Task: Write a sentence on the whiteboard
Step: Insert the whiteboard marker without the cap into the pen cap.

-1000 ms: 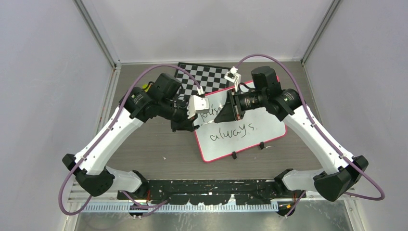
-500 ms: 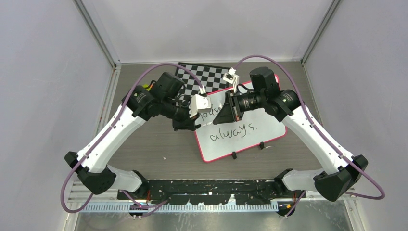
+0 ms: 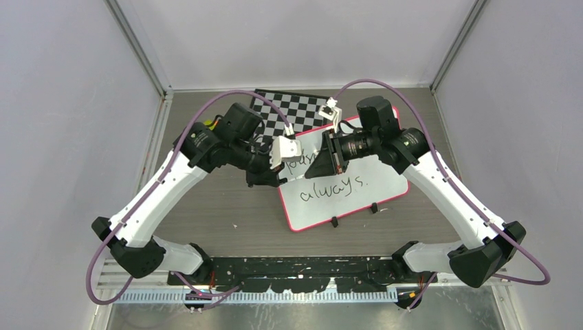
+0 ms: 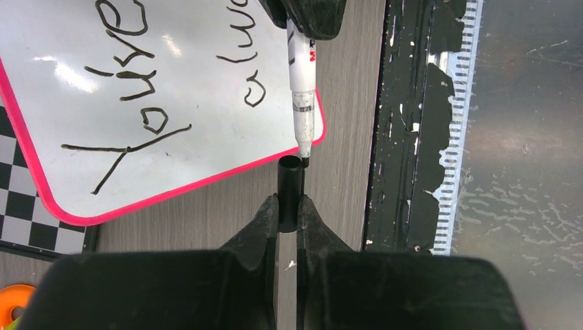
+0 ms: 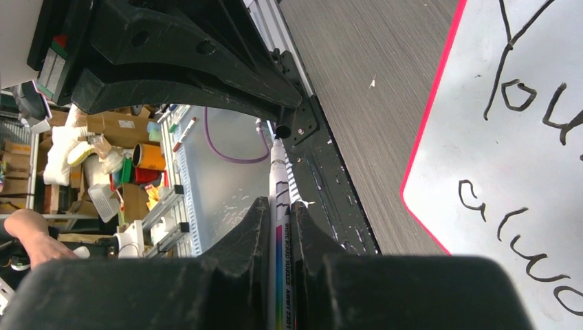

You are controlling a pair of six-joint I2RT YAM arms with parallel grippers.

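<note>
The whiteboard (image 3: 375, 196) lies on the table with a pink-red frame. The sentence (image 3: 335, 187) reads "always." on its lower line; the upper line is mostly hidden by the grippers. My right gripper (image 3: 317, 165) is shut on a white marker (image 5: 279, 180) with its tip bare. My left gripper (image 3: 269, 179) is shut on the black marker cap (image 4: 290, 184). The marker's tip (image 4: 304, 159) sits right at the cap's open mouth, beside the board's left edge. In the left wrist view the sentence's lettering (image 4: 130, 103) shows "You're" on the whiteboard (image 4: 199, 62).
A black-and-white checkerboard (image 3: 289, 110) lies behind the board, partly under it. Two black clips (image 3: 334, 221) sit on the board's near edge. The black base rail (image 3: 302, 268) runs along the table's front. Enclosure walls stand left, right and behind.
My left arm has shifted slightly, bringing the cap closer to the marker tip. The right arm and the board have barely moved.
</note>
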